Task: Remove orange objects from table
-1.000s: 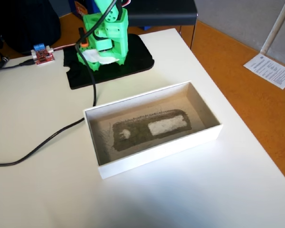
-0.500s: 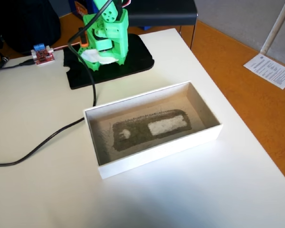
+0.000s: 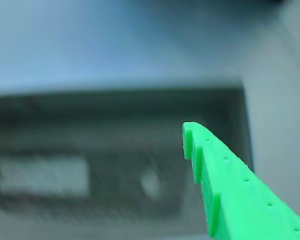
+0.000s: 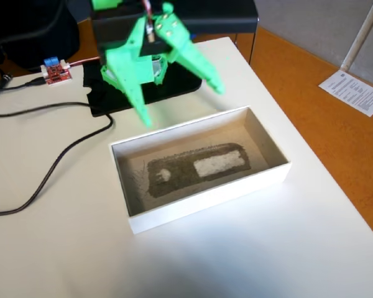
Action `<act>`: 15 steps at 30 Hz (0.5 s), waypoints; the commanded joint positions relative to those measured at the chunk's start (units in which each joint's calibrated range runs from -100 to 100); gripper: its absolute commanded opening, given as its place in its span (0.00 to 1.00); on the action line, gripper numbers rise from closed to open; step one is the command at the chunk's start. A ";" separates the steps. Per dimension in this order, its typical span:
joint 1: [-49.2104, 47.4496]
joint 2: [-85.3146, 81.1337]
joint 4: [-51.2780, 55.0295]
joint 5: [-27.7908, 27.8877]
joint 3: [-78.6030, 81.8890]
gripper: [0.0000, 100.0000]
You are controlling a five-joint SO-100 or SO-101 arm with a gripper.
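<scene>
The orange fuzzy bundle is not in either view. My green gripper (image 4: pixel 181 104) hangs open and empty over the back rim of the white shallow box (image 4: pixel 205 202), with the jaws spread wide. In the wrist view one green finger (image 3: pixel 230 190) reaches in from the lower right over the box's inside (image 3: pixel 115 125), which is blurred. The box floor holds only a dark rectangular patch with a white label (image 4: pixel 217 166). The cream-white table (image 4: pixel 286 248) carries the box.
A small red circuit board (image 4: pixel 56 71) and black cables (image 4: pixel 56 161) lie at the left of the table. The arm's black base plate (image 4: pixel 112 99) sits behind the box. The table's right edge borders an orange-brown floor (image 4: pixel 311 81) with a paper sheet (image 4: pixel 357 92).
</scene>
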 commanded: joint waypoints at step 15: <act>-0.41 -14.38 20.03 -12.36 20.31 0.46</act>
